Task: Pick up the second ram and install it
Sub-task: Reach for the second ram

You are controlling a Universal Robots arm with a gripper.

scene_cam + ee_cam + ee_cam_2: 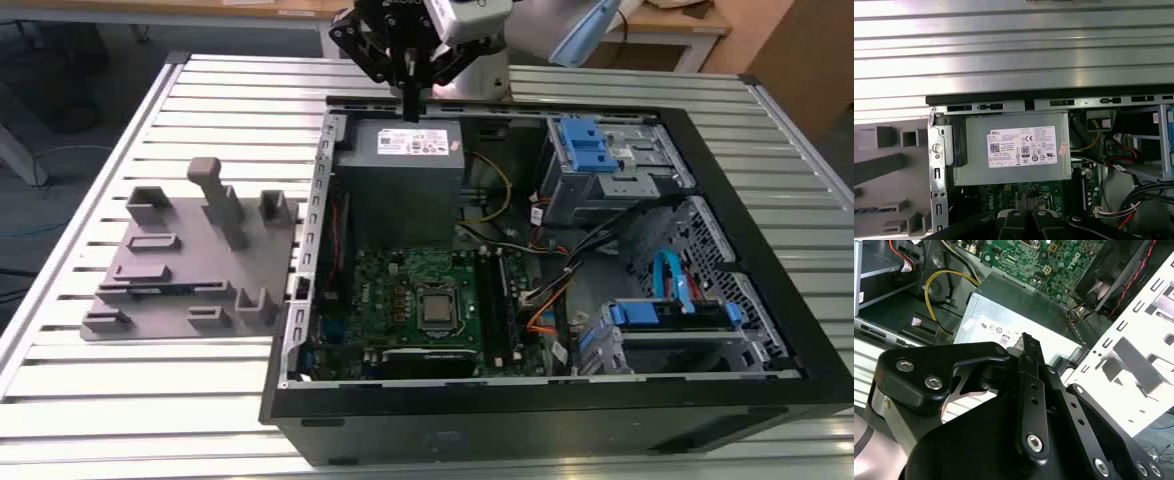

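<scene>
End effector (411, 100) pressed together, hanging over the silver power box (400, 165) in the open computer case (534, 420), second ram (154, 291) lying in the grey block (200, 240) on the tabletop (134, 400)

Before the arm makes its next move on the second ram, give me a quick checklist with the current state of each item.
1. Gripper free of load: ok. It is shut, with nothing seen in it.
2. Second ram located: cannot tell for sure. A bluish strip lying in the grey block looks like it.
3. Gripper lined up over that strip: not ok. It hangs above the power supply.
4. Case open and motherboard exposed: ok.
5. Free memory slot on the board: cannot tell.
</scene>
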